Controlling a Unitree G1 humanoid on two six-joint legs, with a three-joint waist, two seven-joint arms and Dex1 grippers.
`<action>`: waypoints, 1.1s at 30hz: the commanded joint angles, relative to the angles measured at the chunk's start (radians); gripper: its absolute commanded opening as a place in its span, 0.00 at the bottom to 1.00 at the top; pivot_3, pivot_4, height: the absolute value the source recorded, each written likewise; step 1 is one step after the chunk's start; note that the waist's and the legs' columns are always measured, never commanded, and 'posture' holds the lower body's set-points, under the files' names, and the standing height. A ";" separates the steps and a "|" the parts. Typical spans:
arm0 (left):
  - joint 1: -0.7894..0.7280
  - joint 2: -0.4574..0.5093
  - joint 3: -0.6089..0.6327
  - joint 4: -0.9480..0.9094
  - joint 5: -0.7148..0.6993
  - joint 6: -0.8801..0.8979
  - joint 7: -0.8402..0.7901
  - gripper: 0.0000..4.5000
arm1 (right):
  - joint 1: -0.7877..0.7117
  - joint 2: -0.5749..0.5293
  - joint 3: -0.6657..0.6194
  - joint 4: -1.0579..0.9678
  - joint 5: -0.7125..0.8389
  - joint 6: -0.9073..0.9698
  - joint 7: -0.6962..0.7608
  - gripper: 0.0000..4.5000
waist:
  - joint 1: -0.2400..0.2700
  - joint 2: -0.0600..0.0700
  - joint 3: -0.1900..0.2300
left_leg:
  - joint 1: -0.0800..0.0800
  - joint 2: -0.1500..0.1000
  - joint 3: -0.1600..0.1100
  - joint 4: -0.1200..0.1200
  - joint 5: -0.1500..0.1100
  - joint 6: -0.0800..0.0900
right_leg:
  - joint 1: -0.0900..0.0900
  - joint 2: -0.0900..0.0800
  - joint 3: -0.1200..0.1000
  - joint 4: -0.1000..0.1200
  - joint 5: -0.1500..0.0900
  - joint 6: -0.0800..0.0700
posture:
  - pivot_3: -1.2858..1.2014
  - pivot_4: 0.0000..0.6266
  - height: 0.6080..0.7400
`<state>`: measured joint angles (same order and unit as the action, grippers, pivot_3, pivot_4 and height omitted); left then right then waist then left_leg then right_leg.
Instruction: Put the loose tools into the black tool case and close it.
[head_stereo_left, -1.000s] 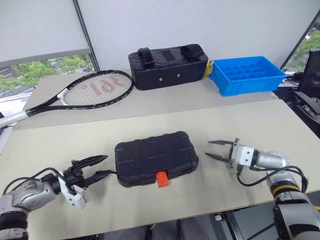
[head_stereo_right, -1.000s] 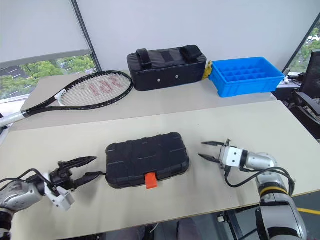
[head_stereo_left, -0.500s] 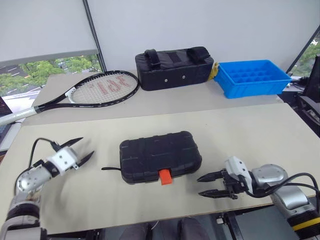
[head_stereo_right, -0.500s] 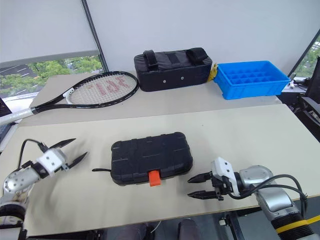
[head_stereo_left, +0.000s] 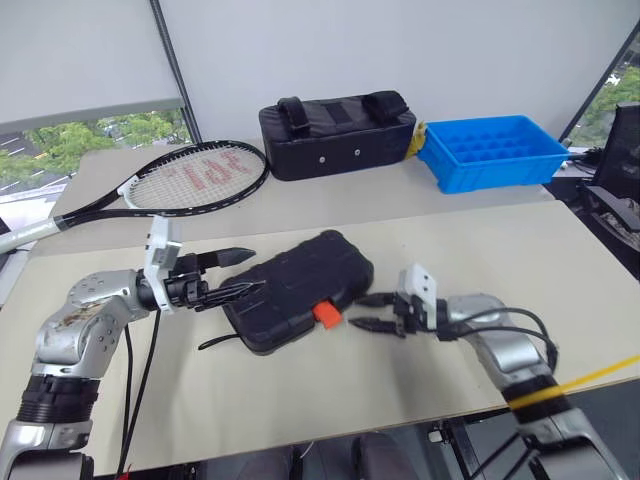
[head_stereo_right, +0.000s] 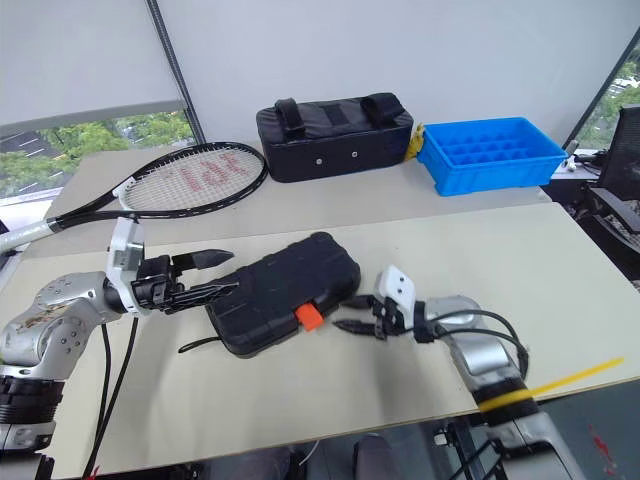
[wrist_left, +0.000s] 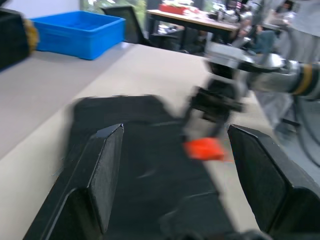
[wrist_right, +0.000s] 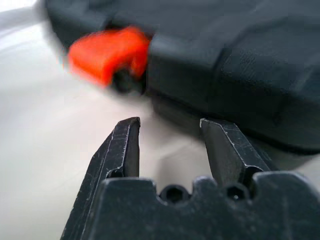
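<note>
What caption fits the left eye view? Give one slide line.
Both open grippers, left and right, flank the closed black tool case with its orange latch.

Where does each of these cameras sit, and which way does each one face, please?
Head views: look forward and down at the table, both arms, the tool case.
Left wrist view: along the open left gripper over the case.
Right wrist view: along the open right gripper at the case.
All share the orange latch.

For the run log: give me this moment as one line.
black tool case: shut, orange latch forward | left gripper: open at case | right gripper: open beside latch
</note>
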<state>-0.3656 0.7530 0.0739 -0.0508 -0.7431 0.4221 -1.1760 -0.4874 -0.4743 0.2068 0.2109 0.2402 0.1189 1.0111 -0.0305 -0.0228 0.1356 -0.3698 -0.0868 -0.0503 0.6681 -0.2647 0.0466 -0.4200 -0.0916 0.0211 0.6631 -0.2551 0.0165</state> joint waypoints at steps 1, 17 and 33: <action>-0.045 -0.028 -0.020 -0.009 0.059 -0.018 0.023 0.79 | -0.134 0.067 -0.049 0.136 -0.081 -0.138 -0.147 0.51 | -0.001 0.000 0.000 | 0.000 0.000 0.000 0.000 0.000 -0.001 | 0.000 0.000 0.000 0.000 0.000 0.000 | 0.52 0.24 1.00; -0.047 -0.145 -0.201 0.049 0.391 -0.023 0.215 0.79 | -0.081 -0.023 -0.101 -0.124 0.033 0.080 -0.076 0.51 | 0.007 0.000 0.000 | -0.005 0.000 -0.002 -0.004 0.001 -0.002 | -0.004 0.000 0.000 -0.006 0.002 0.000 | 0.52 0.24 1.00; -0.013 -0.179 -0.264 0.029 0.504 -0.013 0.302 0.79 | 0.012 -0.006 0.000 -0.365 -0.006 0.389 -0.182 0.57 | 0.017 0.002 -0.001 | 0.011 -0.001 -0.002 -0.006 0.000 0.000 | 0.011 0.001 0.009 -0.008 0.002 0.001 | 0.52 0.24 1.00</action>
<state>-0.4156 0.5755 -0.1516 -0.0476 -0.2760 0.3749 -0.8757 -0.4514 -0.4826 0.2220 -0.1029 0.2375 0.4865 0.8560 -0.0138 -0.0209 0.1345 -0.3565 -0.0880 -0.0527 0.6617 -0.2649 0.0471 -0.4066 -0.0903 0.0301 0.6551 -0.2526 0.0179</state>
